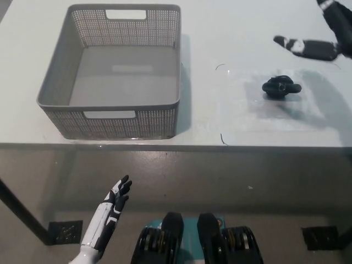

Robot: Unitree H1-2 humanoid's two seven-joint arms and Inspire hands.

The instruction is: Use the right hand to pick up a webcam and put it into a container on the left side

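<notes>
White tabletop (258, 33) carries an empty grey perforated plastic basket (110, 118) at left and, well apart to its right, a small black webcam (280, 87). Reach step: black right robot hand (322, 36) hovers beyond the webcam, fingers spread, holding nothing; next it must descend and close on it. White left robot hand (113, 206) rests low, fingers apart.

A white worktop (236, 22) fills the far part of the view. On its right half lies a clear plastic sheet (275, 110), flat and faintly glossy. Below the worktop's near edge shows a grey floor (220, 187).
</notes>
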